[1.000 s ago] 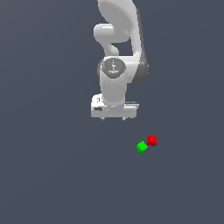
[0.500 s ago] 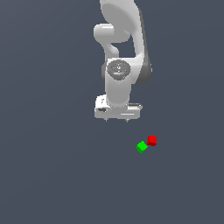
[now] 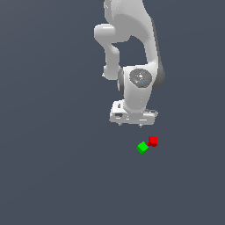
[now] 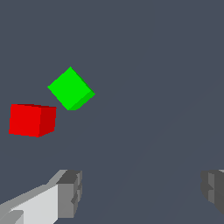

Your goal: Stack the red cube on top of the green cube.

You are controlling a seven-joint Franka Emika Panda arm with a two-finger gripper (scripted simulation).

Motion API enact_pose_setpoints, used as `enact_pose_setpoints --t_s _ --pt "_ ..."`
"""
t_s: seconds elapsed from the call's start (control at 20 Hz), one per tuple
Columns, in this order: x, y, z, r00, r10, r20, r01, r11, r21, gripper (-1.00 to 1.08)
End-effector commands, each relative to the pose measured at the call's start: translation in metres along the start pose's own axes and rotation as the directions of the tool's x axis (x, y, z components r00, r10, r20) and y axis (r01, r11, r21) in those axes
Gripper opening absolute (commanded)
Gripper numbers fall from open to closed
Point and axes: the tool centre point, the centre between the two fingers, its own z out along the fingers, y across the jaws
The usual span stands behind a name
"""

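The red cube (image 3: pixel 152 141) and the green cube (image 3: pixel 142 147) lie side by side on the dark floor, almost touching at a corner. Both show in the wrist view as well: red cube (image 4: pixel 32 120), green cube (image 4: pixel 70 88). Neither is on top of the other. My gripper (image 3: pixel 130 125) hangs above the floor, up and toward the exterior view's left of the cubes. It is open with nothing between its fingers (image 4: pixel 70 193), which stand wide apart in the wrist view.
The white arm (image 3: pixel 136 66) rises above the gripper. Plain dark grey floor (image 3: pixel 52 176) lies all around the cubes, and no other objects show.
The gripper and arm have shifted toward the exterior view's right and slightly down, closer to the cubes. The cubes have not moved.
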Motion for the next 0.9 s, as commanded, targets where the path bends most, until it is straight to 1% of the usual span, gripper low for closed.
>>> enact_pose_setpoints --t_s 0.0,0.25,0.45,0.65,0.85 --pt "0.003 -0.023 0.009 1.000 0.019 -0.008 -0.019 1.000 0.000 1.00" --pt "0.011 -0.067 0.026 0.998 0.059 -0.024 -0.059 0.998 -0.001 1.00" --pt "0.019 -0.096 0.037 0.996 0.085 -0.034 -0.085 0.996 -0.002 1.00" --pt "0.026 -0.117 0.044 0.994 0.103 -0.042 -0.104 0.995 -0.002 1.00" --pt "0.030 -0.130 0.049 0.992 0.115 -0.047 -0.116 0.993 -0.003 1.00"
